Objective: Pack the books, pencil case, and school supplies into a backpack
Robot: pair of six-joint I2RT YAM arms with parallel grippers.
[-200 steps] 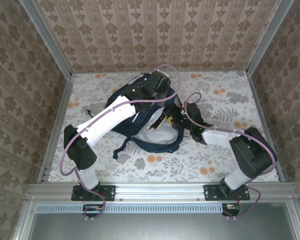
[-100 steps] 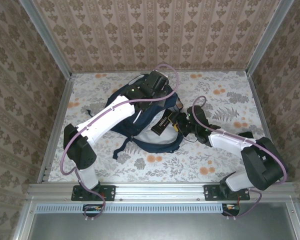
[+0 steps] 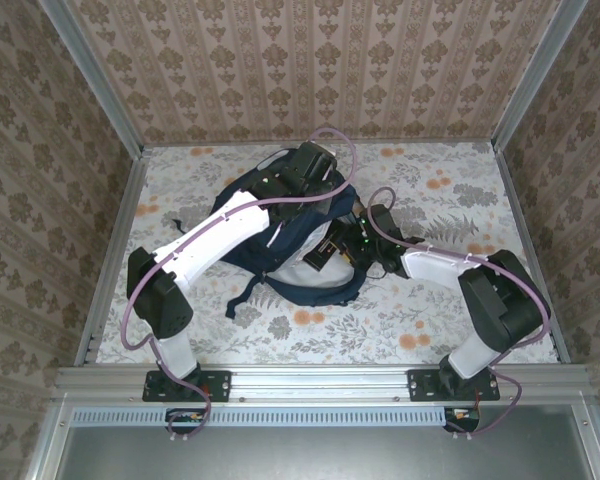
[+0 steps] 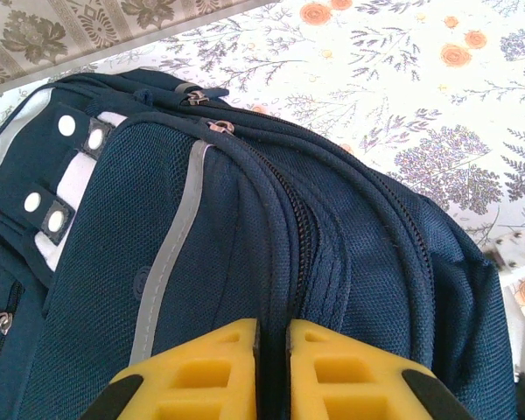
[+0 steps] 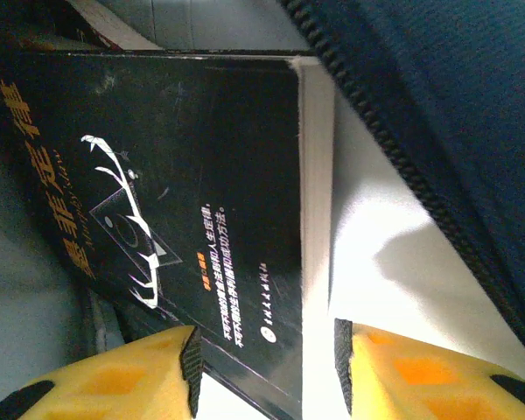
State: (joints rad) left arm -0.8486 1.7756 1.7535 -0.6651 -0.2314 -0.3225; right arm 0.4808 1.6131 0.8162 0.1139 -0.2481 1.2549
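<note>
The navy backpack [image 3: 245, 195] lies mid-table with its mouth facing right. My left gripper [image 3: 320, 185] is shut on the fabric rim beside the zipper [image 4: 302, 254] and holds the mouth up. A black book [image 3: 323, 252] with gold lettering [image 5: 175, 175] lies in the mouth on the pale lining [image 5: 394, 262]. My right gripper [image 5: 267, 359] is open and straddles the book's near corner. The left pad [image 5: 191, 363] is at the cover, and the right pad [image 5: 341, 359] stands a little off the page edge. The pencil case is out of view.
The backpack's dark straps [image 3: 242, 292] trail toward the near left. The open zipper edge [image 5: 437, 114] hangs just right of my right gripper. Patterned walls close in the floral table [image 3: 450, 190] on three sides.
The right arm's elbow swung out and came back while its gripper stayed at the backpack's mouth. Its jaws have narrowed around the black book. The left arm has not moved.
</note>
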